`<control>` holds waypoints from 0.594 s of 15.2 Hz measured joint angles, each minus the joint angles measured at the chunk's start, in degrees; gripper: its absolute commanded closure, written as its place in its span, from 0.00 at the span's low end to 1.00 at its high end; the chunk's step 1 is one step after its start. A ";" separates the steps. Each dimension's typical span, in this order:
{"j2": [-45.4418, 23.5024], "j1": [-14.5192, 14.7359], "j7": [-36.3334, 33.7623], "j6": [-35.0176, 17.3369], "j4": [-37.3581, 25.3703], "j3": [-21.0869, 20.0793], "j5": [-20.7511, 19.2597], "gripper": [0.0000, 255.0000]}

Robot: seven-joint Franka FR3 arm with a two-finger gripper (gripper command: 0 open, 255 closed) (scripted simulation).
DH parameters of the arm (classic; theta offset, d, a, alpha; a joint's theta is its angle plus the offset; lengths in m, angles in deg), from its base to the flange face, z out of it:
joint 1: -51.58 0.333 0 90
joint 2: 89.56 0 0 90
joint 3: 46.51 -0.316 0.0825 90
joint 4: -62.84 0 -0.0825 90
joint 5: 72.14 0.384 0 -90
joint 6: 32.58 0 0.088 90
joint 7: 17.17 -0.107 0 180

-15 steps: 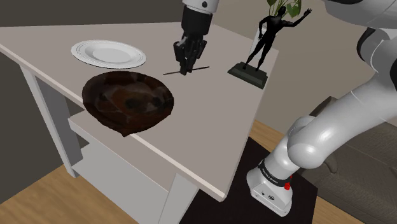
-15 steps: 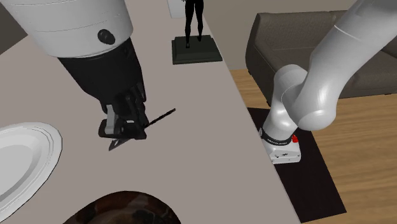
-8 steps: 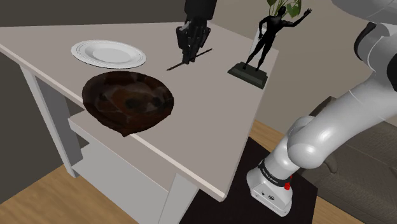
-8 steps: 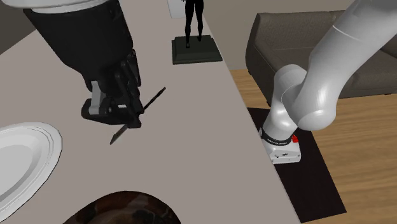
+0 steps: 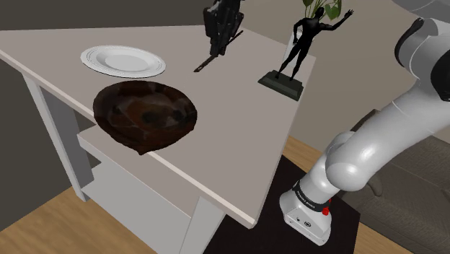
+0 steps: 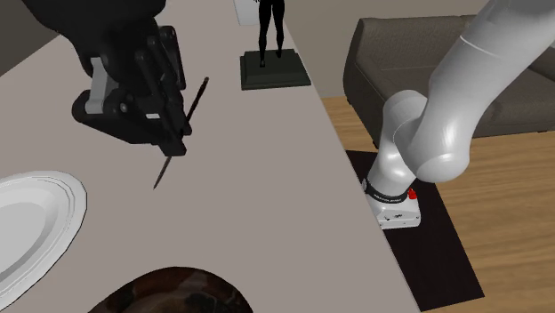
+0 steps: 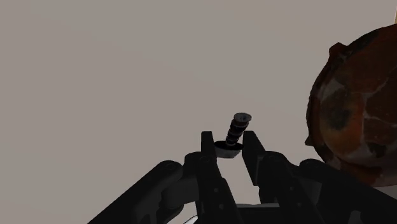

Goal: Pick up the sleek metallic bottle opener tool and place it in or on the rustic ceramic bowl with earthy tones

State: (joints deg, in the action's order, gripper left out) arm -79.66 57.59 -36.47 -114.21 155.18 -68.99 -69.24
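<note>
Above the table (image 5: pixel 241 108), up past the bowl (image 5: pixel 144 112), a black gripper (image 5: pixel 215 46) is clamped on a thin dark opener (image 5: pixel 204 63) and holds it in the air. The fingers grip the tool near its middle. It hangs at a slant, one end poking out above the fingers and the other pointing down toward the tabletop.

From the second exterior view the gripper (image 6: pixel 173 147) looms large over the pale surface, with the opener (image 6: pixel 163 174) running diagonally through it and the brown bowl (image 6: pixel 173 293) just showing at the lower edge.

Looking along the hand, the two fingers close on the opener (image 7: pixel 238 124) at the gripper (image 7: pixel 228 144), and the bowl (image 7: pixel 356 108), mottled brown and rust, lies off to one side below. The opener is not over the bowl; plain tabletop lies beneath it.

The bowl sits at the table's near edge in the shoulder view. A white plate (image 5: pixel 122 60) lies near it, to that view's upper left. A black statuette (image 5: pixel 299 50) on a dark base stands well apart from the bowl, to that view's upper right.
</note>
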 measured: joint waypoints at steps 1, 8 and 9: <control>-0.23 0.00 -0.06 0.63 -0.86 -0.03 -0.09 1.00; -8.10 4.08 -10.22 2.53 -9.92 -6.29 -2.68 1.00; -10.05 4.91 -11.85 3.32 -12.41 -7.24 -3.57 1.00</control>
State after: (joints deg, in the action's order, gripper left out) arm -89.72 62.50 -48.32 -110.88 142.77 -76.23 -72.81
